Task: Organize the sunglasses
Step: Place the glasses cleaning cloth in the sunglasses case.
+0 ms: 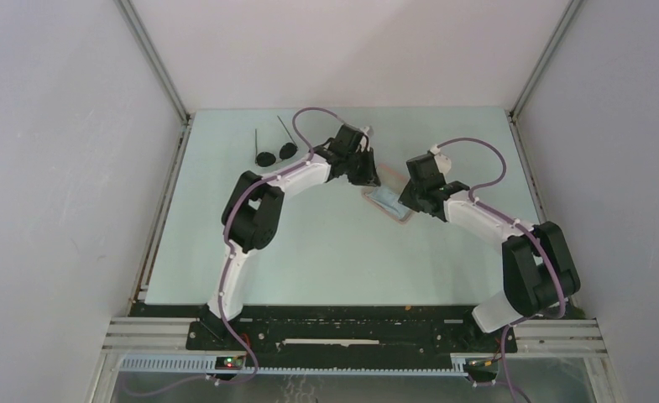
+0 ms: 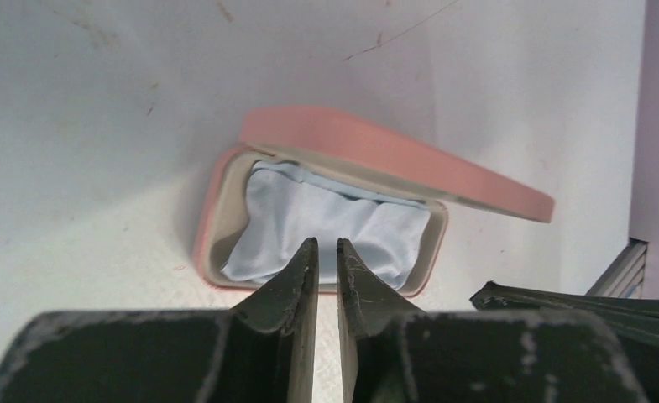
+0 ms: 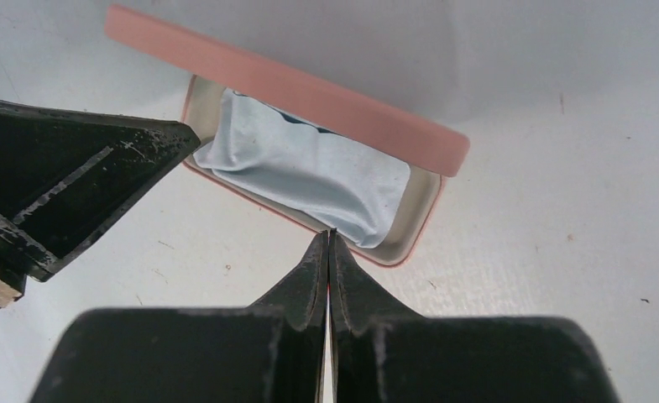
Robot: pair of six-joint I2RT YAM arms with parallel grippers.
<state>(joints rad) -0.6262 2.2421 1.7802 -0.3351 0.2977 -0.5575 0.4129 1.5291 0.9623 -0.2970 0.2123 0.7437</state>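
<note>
The sunglasses (image 1: 265,159) lie at the back left of the table, two dark round lenses with thin arms pointing away; neither wrist view shows them. The pink case (image 1: 401,215) lies open mid-table with the light blue cloth (image 1: 386,199) inside. In the left wrist view the case's lid (image 2: 393,155) stands raised over the cloth (image 2: 326,218). My left gripper (image 2: 326,243) is nearly closed and empty, just past the case's near rim. My right gripper (image 3: 329,233) is shut, tips at the case's rim (image 3: 410,227) beside the cloth (image 3: 309,168).
The two grippers (image 1: 369,176) (image 1: 410,204) flank the case from left and right, close together. The left gripper's fingers (image 3: 74,176) fill the left of the right wrist view. White walls enclose the table on three sides.
</note>
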